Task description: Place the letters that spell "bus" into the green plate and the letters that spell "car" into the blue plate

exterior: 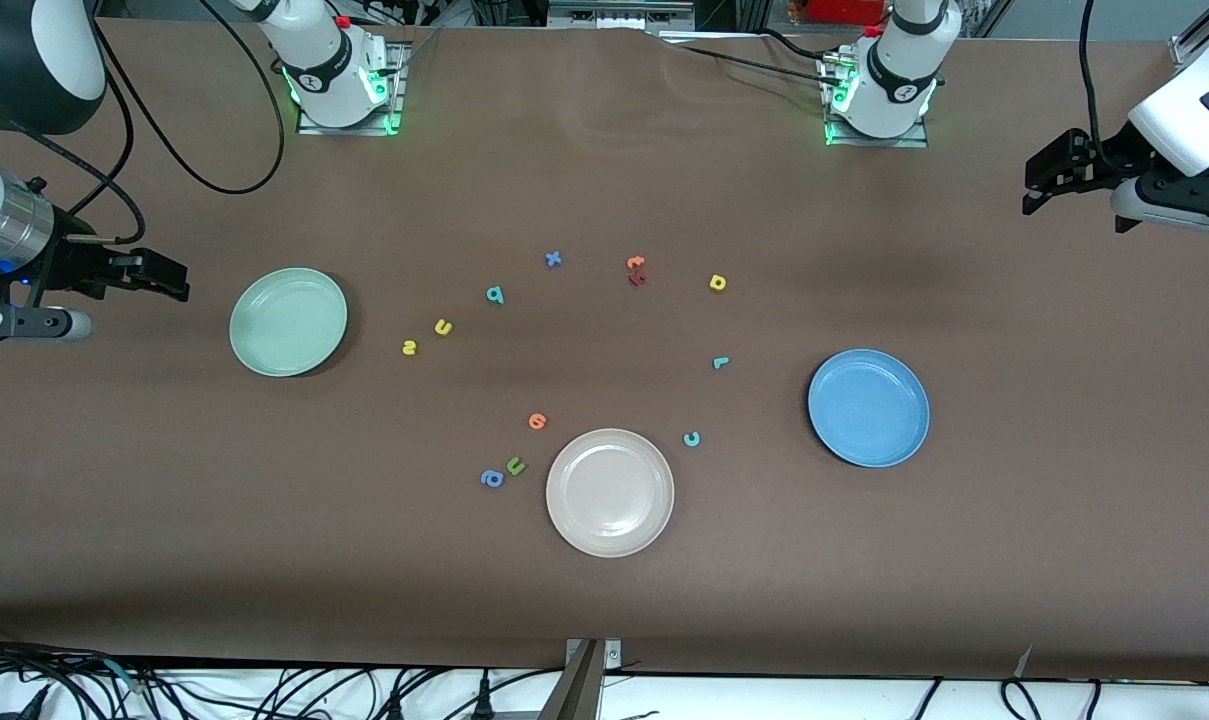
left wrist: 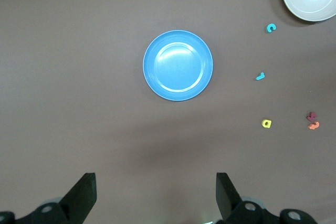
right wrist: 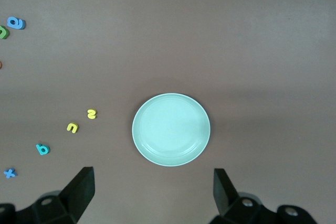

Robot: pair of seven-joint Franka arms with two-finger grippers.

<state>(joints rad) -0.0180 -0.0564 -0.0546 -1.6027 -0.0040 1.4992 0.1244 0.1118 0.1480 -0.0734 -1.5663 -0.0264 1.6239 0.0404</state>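
Note:
The green plate (exterior: 288, 321) lies toward the right arm's end of the table, the blue plate (exterior: 868, 407) toward the left arm's end. Both are bare. Beside the green plate lie the yellow "s" (exterior: 409, 347), yellow "u" (exterior: 443, 327) and teal "b" (exterior: 495, 295). Closer to the blue plate are the yellow "a" (exterior: 718, 283), teal "r" (exterior: 721, 362) and teal "c" (exterior: 692, 438). My right gripper (exterior: 169, 280) hangs open over bare table at its own end. My left gripper (exterior: 1032, 190) is likewise open over its end, holding nothing.
A cream-white plate (exterior: 610, 492) sits nearer the front camera, between the two coloured plates. Stray letters lie about: a blue "x" (exterior: 553, 259), an orange and a dark red pair (exterior: 636, 271), an orange one (exterior: 537, 421), a green "u" (exterior: 515, 466) and a blue round-bowled one (exterior: 492, 479).

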